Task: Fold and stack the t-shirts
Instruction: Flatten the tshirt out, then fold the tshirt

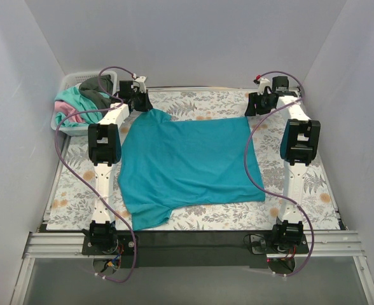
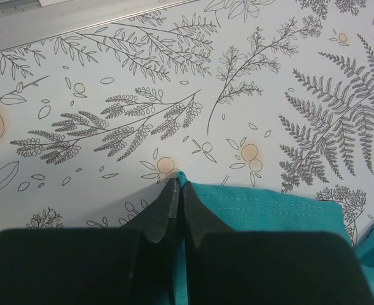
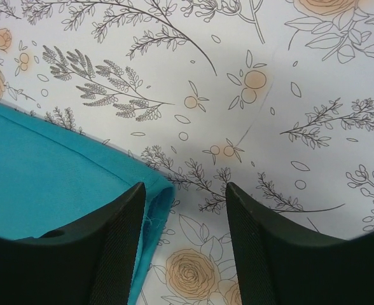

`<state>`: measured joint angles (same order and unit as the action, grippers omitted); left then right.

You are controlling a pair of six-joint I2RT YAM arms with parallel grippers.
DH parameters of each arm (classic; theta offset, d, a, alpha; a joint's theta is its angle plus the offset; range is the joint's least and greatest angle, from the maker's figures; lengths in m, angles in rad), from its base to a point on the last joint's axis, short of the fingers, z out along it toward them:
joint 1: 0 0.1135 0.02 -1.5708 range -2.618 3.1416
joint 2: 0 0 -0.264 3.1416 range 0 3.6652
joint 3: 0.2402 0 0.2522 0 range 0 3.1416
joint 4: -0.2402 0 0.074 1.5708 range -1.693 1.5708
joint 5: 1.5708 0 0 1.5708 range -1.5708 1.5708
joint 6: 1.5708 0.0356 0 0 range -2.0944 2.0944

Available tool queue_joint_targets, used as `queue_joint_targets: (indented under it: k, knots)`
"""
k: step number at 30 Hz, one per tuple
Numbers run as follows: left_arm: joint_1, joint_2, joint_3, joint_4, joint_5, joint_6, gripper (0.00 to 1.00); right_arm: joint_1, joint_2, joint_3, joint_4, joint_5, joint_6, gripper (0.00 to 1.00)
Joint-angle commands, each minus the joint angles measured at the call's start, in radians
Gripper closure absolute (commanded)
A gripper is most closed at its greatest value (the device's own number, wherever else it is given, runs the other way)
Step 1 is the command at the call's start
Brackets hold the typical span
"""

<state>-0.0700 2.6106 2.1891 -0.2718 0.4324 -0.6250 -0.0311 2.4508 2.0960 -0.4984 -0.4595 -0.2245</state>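
Your left gripper (image 2: 177,190) pinches the teal t-shirt (image 1: 187,159) at 11 o'clock; right gripper (image 3: 184,188) spread at its 1 o'clock corner

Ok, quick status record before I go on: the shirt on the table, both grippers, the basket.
teal shirt: spread flat on the table cover, sleeves toward the left arm's side, not yet folded
left gripper: shut on the teal shirt at its far left edge
right gripper: open, at the shirt's far right corner; the corner lies beside one finger, not gripped
basket: far left corner of the table
other shirts: crumpled in the basket, mint-green, pink and dark grey
stack: none in view
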Motion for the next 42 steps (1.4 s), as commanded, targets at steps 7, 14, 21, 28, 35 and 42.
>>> queue_joint_targets:
  k: [7, 14, 21, 28, 35, 42]
  knots:
    - [-0.005, -0.012, 0.024, -0.007, 0.017, 0.015, 1.00, 0.005, -0.021, -0.008, -0.023, -0.122, -0.016, 0.51]
    - [-0.007, -0.004, 0.034, -0.007, 0.022, 0.008, 1.00, 0.007, -0.013, -0.021, -0.035, -0.160, -0.012, 0.45]
    - [-0.008, -0.004, 0.038, -0.006, 0.026, 0.010, 1.00, 0.011, 0.031, 0.002, -0.037, -0.090, -0.010, 0.62]
    - [-0.011, 0.002, 0.064, -0.001, 0.046, -0.013, 1.00, 0.010, 0.030, 0.019, -0.035, -0.093, -0.013, 0.99]
    - [-0.010, -0.009, 0.127, 0.039, 0.063, -0.041, 1.00, -0.035, 0.005, 0.101, -0.008, -0.074, 0.013, 0.99]
    - [-0.008, -0.073, 0.120, 0.094, 0.084, -0.024, 1.00, -0.041, -0.047, 0.087, 0.008, -0.085, -0.007, 0.99]
